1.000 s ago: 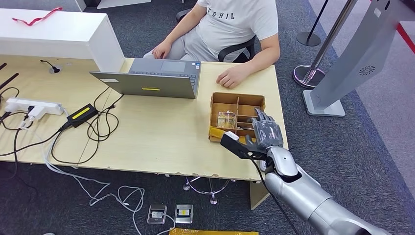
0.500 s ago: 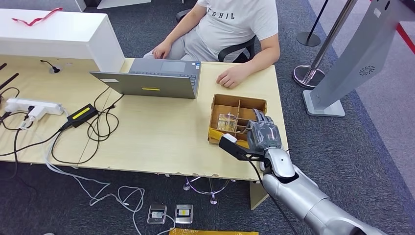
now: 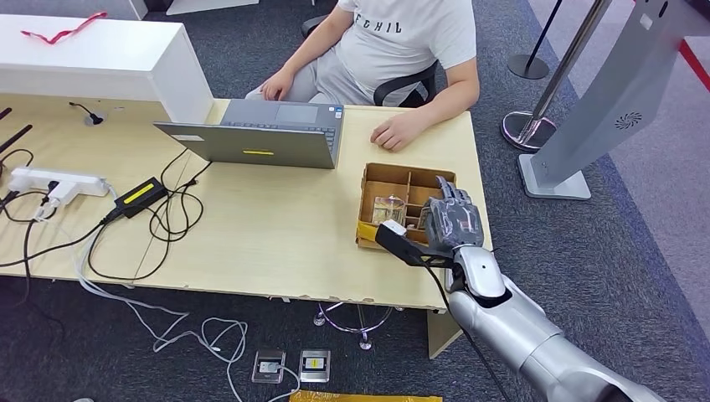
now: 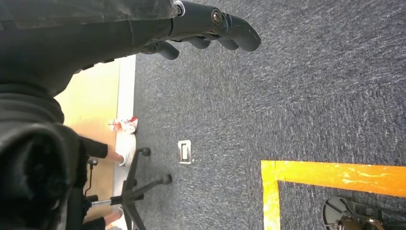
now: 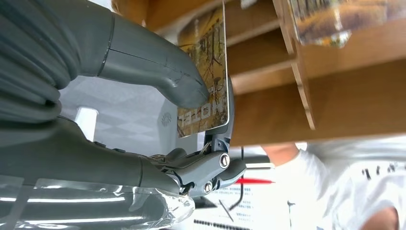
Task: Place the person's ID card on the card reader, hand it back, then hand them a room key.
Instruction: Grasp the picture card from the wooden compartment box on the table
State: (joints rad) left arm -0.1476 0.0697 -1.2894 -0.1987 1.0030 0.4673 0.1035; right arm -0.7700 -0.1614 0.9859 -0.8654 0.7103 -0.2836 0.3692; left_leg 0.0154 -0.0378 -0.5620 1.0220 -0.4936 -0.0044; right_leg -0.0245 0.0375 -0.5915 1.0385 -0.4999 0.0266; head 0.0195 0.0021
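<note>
- The right hand is over the brown box and pinches a room key card between thumb and fingers.
- The person's hand rests on the table just past the box.
- The left hand hangs well above the floor, holding nothing, fingers nearly straight.

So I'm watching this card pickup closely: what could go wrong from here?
The right hand pinches the card by thumb and fingers alone, so it may slip. Lifting it, the card could catch a divider of the box. The hand might also nudge the box, which sits near the table edge.
</note>
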